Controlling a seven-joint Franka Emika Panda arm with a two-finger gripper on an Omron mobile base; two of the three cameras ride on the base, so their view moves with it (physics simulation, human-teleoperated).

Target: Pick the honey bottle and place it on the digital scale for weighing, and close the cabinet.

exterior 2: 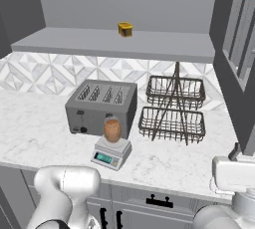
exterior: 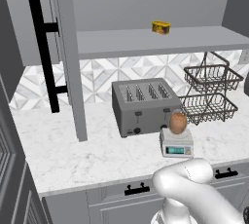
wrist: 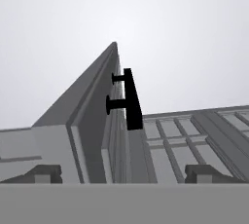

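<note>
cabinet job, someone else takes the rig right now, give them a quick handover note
Gripper: open, holding nothing, pointed at the edge of an open cabinet door and its black handle.
Honey bottle: standing on the digital scale, in front of the toaster. That part is done.
Cabinet: doors swung open, a small yellow container on the shelf.
Left: close the cabinet doors.

Glossy white rounded arm (exterior: pixel 194 189) showing smooth bulbous tube-like segments, white boxy link (exterior 2: pixel 233 174) with dark joint edge, two small dark blocky pincer fingertips (wrist: pixel 44 173) peeking up
</note>
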